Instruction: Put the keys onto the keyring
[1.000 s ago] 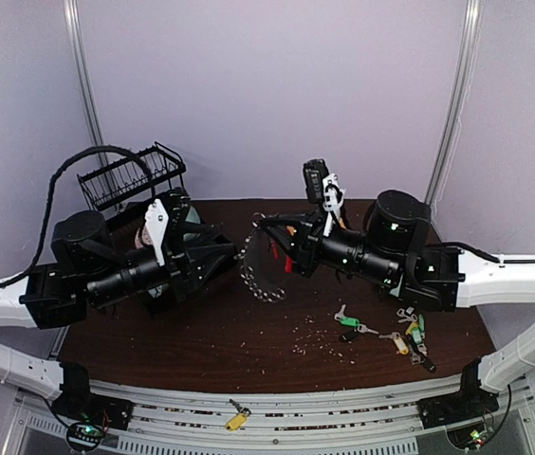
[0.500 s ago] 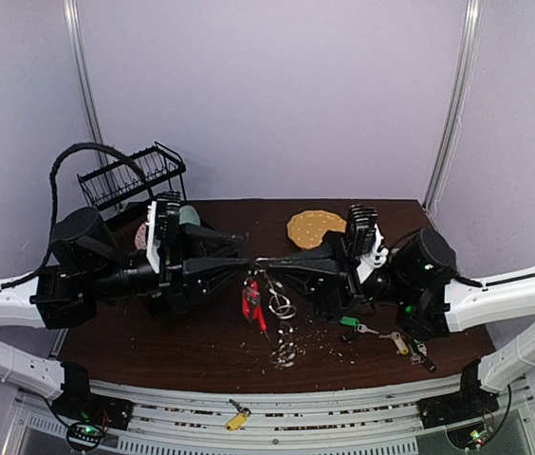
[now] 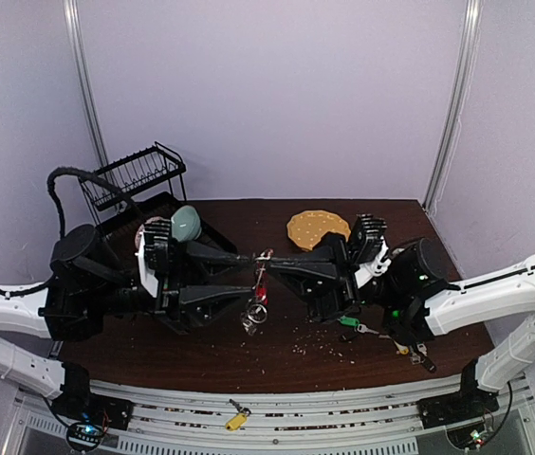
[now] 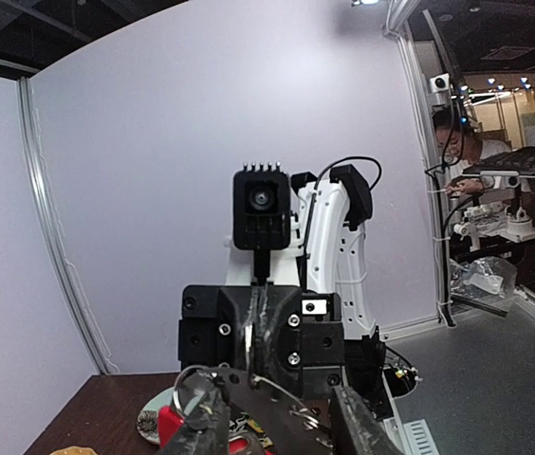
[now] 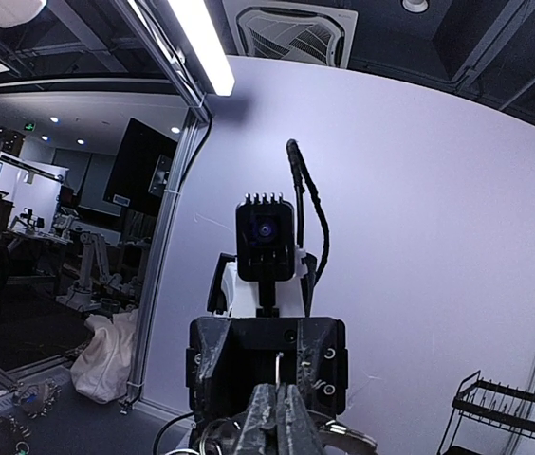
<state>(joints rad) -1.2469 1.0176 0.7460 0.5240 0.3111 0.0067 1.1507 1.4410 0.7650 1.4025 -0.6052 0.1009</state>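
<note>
As R claw point(image 3: 269, 260) pinches it, keyring point(image 3: 259, 301) hangs below

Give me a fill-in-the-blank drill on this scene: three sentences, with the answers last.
1. The keyring hangs from the shut right gripper, facing the ___ left gripper.
2. The loose keys lie on the ___ half of the table.
3. The wire rack stands at its far ___ corner.
Answers: open, right, left.
</note>
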